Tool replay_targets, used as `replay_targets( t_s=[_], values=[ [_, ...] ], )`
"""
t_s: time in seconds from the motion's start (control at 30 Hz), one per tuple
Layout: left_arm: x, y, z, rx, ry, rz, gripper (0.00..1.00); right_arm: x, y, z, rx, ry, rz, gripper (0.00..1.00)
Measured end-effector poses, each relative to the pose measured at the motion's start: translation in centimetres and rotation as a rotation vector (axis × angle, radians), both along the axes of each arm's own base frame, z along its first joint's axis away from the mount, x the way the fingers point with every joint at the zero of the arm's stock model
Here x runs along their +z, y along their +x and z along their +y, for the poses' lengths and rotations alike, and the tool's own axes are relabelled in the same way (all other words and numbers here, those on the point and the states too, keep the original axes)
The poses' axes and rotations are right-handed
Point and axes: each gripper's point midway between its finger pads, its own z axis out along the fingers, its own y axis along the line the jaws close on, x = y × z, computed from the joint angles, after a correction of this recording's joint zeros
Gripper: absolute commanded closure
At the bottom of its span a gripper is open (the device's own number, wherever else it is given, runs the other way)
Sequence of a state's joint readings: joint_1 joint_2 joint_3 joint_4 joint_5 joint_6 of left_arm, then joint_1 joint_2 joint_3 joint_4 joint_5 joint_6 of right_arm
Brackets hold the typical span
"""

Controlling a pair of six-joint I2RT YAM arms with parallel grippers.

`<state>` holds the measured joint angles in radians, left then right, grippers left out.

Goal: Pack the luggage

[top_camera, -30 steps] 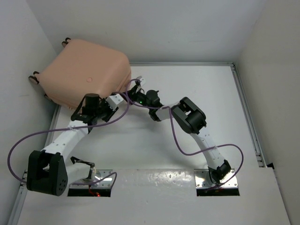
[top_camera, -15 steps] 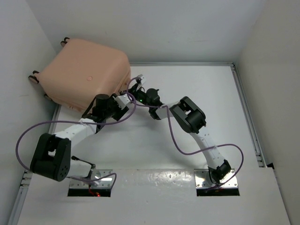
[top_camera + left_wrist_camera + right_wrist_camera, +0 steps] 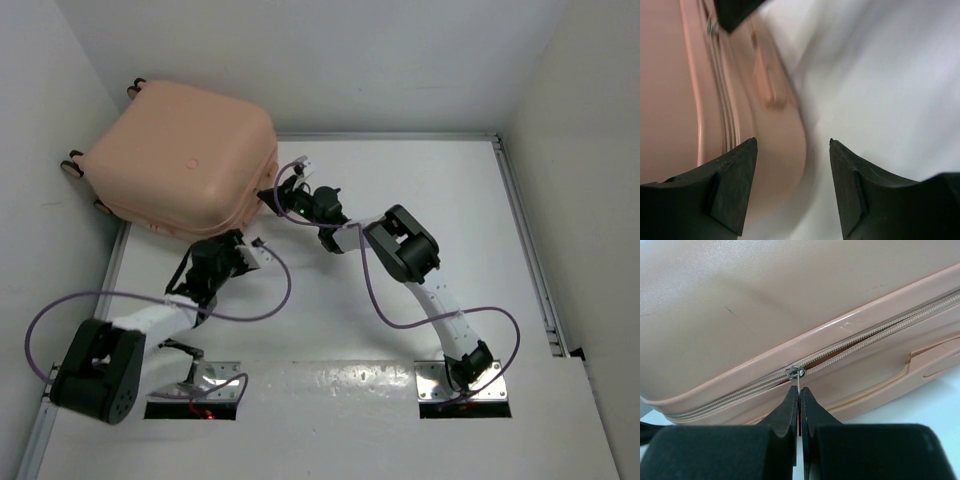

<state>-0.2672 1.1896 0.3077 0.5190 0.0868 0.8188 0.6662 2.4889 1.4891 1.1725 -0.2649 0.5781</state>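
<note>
Right gripper (image 3: 799,391), pinching the zipper pull (image 3: 795,373), is working on the luggage (image 3: 185,160) at the worktop's far-left corner as the left gripper (image 3: 792,150), spread empty, is backing off, apparently leaving the zipping to one arm.

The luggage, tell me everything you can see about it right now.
The luggage is a peach-pink hard-shell suitcase with rounded corners, and it looks like smooth plastic. It lies flat with its shells together at the far left corner of the table, small wheels pointing left. A matching zipper runs along its side. The right gripper is shut on the zipper pull. The left gripper is open beside the near side, apparently not touching it.
</note>
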Motion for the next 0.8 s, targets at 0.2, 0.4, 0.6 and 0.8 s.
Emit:
replay_targets(
  t_s=[0.2,0.4,0.6,0.8],
  values=[
    [-0.4,-3.4,3.8,0.035,0.181,-0.117,0.34,-0.1,-0.1,-0.1,0.000,0.005,0.006,1.00],
    [-0.3,-3.9,2.3,-0.055,0.348,-0.207,0.34,-0.1,-0.1,-0.1,0.001,0.012,0.011,1.00],
    [0.7,-2.9,0.8,-0.090,0.447,-0.301,0.35,-0.1,-0.1,-0.2,0.002,0.018,0.019,1.00],
    [-3.4,-2.0,1.5,-0.085,0.590,-0.229,0.39,-0.1,-0.1,-0.3,0.007,0.021,0.025,1.00]
  ],
)
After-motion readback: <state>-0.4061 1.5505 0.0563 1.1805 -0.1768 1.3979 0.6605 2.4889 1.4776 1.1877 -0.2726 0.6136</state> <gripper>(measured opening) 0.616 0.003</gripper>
